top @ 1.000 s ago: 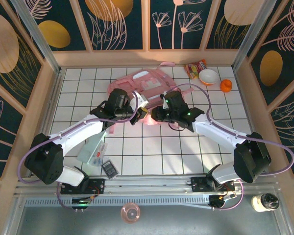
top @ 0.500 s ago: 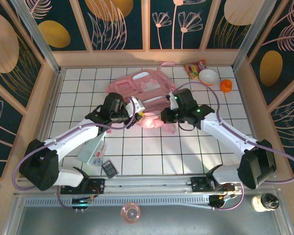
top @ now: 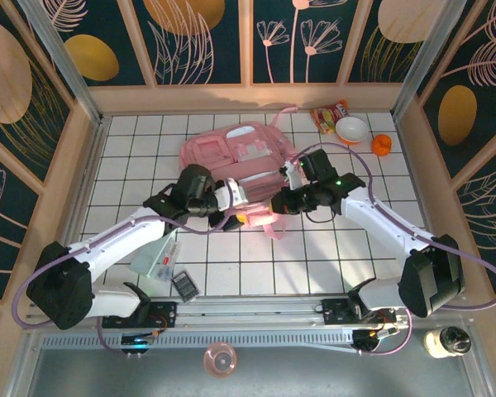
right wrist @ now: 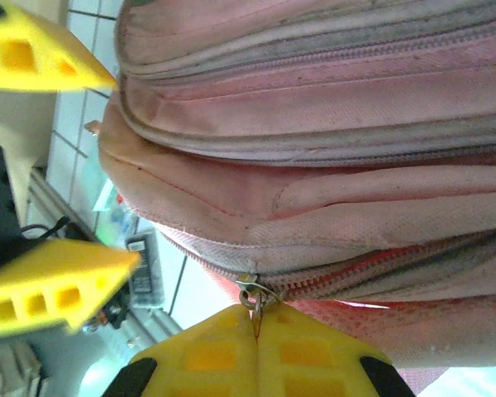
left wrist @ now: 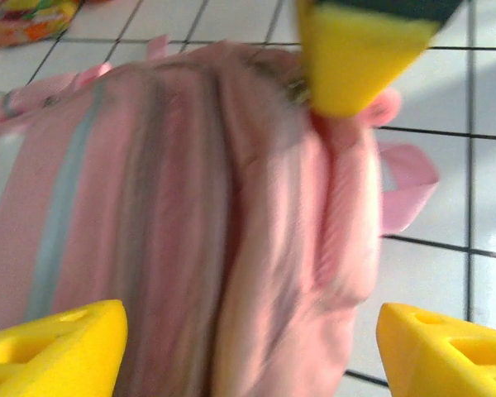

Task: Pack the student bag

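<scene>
so the big soft pink fabric backpack (top: 240,153) is lying on the white tiled table (top: 132,149), toward the back and roughly centred, its near end bunched up between the two grippers. right gripper (right wrist: 255,321) has its yellow fingers pressed together on the small metal zip pull (right wrist: 251,294) at that near edge, arm reaching in from the right. left gripper (left wrist: 250,322) is spread wide, a finger out to either side of the bag's end, gripping nothing, arm stretched in low from the left. back right there's a crinkly orange-and-red snack packet (top: 329,114), print too small to read, just beside a white bowl (top: 351,130). by the left arm: a clear plastic pouch (top: 155,252), label unreadable, and a small dark calculator (top: 184,285)
</scene>
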Motion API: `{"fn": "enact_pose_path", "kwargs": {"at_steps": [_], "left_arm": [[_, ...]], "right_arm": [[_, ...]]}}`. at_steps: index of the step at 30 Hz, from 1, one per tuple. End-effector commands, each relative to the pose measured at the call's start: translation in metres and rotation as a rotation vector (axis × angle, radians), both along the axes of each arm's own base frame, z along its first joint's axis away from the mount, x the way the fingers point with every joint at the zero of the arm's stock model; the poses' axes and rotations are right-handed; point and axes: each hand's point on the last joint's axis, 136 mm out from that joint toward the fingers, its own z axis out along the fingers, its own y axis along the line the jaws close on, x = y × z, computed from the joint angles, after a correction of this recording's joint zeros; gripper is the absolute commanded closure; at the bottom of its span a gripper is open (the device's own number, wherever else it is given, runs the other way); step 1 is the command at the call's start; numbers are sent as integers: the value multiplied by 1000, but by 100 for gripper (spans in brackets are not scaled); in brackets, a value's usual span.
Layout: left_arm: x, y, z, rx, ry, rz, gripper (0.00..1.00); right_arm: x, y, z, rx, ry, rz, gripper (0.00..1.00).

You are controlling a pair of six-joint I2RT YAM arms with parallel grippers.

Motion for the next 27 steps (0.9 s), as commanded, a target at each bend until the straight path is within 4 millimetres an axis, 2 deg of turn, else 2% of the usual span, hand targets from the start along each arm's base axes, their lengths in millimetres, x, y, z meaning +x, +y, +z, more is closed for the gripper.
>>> {"fn": "enact_pose_path", "kwargs": {"at_steps": [1,7,8,9,11,13,17,20,23,25,27], "left_arm": [[2,-16,10,-5,-52,-17,22],[27,-27,4,-16,-74,53,46],[27,-29,3,-16,-70,49,57],[28,-30,2,-13,-67,45,75],[29,-28,1,4,-68,51,100],[26,-21,0,29,-89,49,100],[13,-2,14,-16,-99,11,100],[4,14,16,-18,-97,-2,100],[1,31,7,44,-102,14,100],[2,40,1,74,-116,43,100],[6,47,0,84,-129,79,100]], "right_arm": [[-13,20,30,119,9,93,100],[-20,18,28,82,27,118,100],[-20,16,27,66,26,113,100],[-18,13,24,42,23,104,100],[-12,2,16,-27,13,71,100],[-1,-18,3,-115,2,13,100],[18,-62,-27,-282,-12,-82,100],[32,-79,-37,-335,-30,-114,100],[41,-79,-35,-331,-46,-113,100],[40,-67,-31,-284,-44,-84,100],[32,-47,-24,-225,-49,-23,100]]}}
